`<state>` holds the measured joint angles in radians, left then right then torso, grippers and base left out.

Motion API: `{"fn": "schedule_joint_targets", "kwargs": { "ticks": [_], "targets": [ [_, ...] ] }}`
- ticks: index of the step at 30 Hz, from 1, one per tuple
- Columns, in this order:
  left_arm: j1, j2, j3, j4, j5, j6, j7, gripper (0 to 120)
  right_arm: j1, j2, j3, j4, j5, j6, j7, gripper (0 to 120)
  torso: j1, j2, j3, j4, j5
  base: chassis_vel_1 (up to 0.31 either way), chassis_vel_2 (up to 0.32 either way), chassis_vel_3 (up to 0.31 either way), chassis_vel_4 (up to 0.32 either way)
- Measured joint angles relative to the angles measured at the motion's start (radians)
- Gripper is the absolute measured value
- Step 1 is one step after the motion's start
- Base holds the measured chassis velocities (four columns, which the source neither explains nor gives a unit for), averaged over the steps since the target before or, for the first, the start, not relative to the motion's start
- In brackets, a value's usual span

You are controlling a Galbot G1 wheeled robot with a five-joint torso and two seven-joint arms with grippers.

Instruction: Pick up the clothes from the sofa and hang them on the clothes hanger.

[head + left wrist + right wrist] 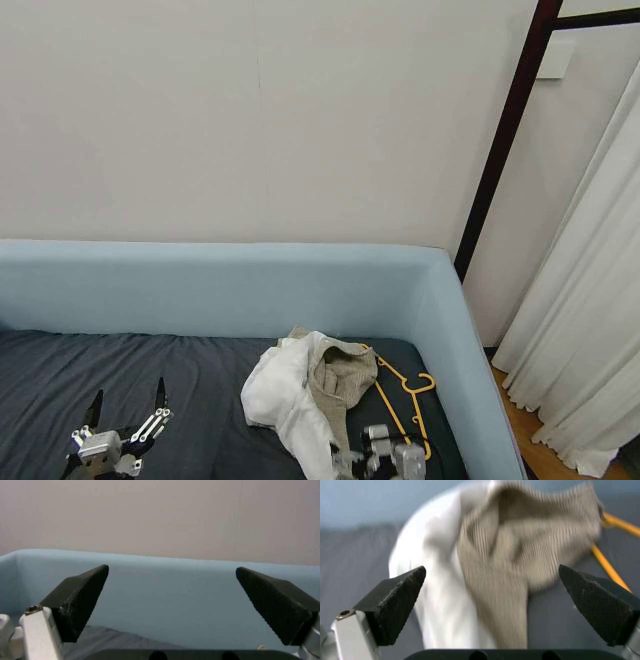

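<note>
Our right gripper (491, 570) gapes above the clothes (495, 562); we could snag the yellow hanger (610, 566) beside them. Left gripper (129, 390) idles, released.

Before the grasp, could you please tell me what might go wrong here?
The open right tool faces white fabric and beige ribbed knit bundled together, so it may pinch one layer only. The thin orange hanger lies at the knit's edge and could snag. The left tool hangs open over the dark seat.
</note>
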<state>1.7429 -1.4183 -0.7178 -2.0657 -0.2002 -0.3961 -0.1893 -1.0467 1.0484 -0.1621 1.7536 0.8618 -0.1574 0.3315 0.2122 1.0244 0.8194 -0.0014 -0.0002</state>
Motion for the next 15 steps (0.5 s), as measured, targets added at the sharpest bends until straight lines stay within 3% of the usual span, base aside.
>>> {"fn": "schedule_joint_targets", "kwargs": {
  "ticks": [4,5,6,9,15],
  "targets": [
    [0.005,-0.009,-0.005,-0.001,0.000,-0.002,-0.001,100,0.074,0.040,0.034,-0.263,-0.115,0.157,-0.413,100,0.000,0.000,0.000,-0.0001,0.0001,0.000,0.000,0.000,0.000],
    [0.005,-0.009,-0.005,-0.001,0.000,-0.002,-0.001,100,0.074,0.040,0.034,-0.263,-0.115,0.157,-0.413,100,0.000,0.000,0.000,-0.0001,0.0001,0.000,0.000,0.000,0.000],
    [0.006,-0.012,-0.007,-0.003,0.000,-0.003,-0.001,100,0.092,0.050,0.054,-0.350,-0.148,0.195,-0.560,100,0.000,0.000,0.000,-0.0001,0.0003,0.000,0.000,0.000,0.000],
    [0.006,-0.017,-0.009,-0.003,0.000,-0.003,-0.001,100,0.139,0.084,0.109,-0.527,-0.267,0.270,-0.816,100,0.000,0.000,0.000,-0.0002,0.0001,0.000,0.000,0.000,0.000],
    [0.003,-0.029,-0.007,-0.001,0.005,-0.004,-0.001,100,0.177,0.117,0.108,-0.614,-0.338,0.286,-0.747,100,0.000,0.000,0.000,-0.0002,0.0001,0.000,0.000,0.000,0.000]
  ]
}}
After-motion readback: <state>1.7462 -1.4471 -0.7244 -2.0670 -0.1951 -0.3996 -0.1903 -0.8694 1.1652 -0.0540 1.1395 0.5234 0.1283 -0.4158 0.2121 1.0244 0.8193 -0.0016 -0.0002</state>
